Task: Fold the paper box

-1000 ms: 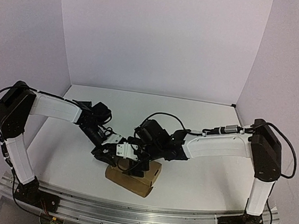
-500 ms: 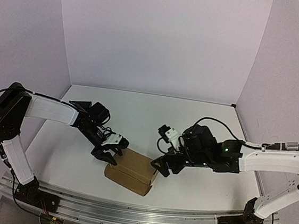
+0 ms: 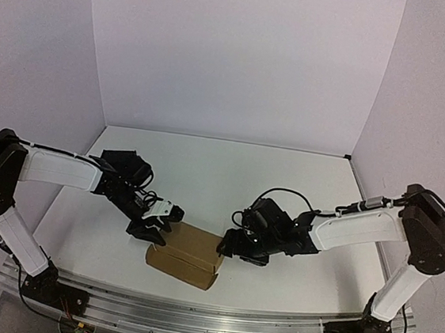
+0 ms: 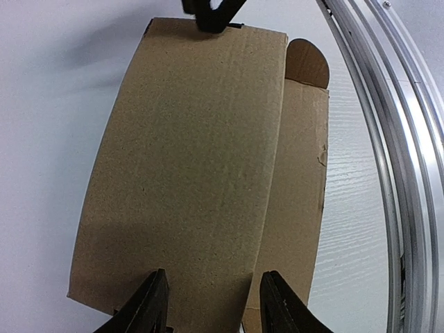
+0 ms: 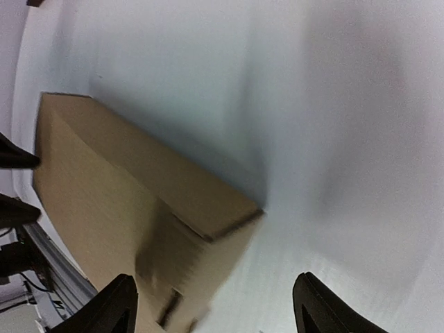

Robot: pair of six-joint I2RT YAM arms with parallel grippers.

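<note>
Swinging back, my right gripper [image 5: 211,305] stood wide at the right end of the one paper box [image 3: 186,252]. My left gripper [image 4: 215,309] hung half-spread over its left end. That box lay just beside the rail [image 4: 392,139], with open table [image 3: 230,167] beyond.

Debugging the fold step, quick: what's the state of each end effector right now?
Left end effector: open, fingers apart over the paper box end, no grip visible.
Right end effector: open wide, holding nothing.

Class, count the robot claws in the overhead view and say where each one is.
2. The left claw is at the left end of the paper box; the right claw is at its right end. None seems hidden.
</note>
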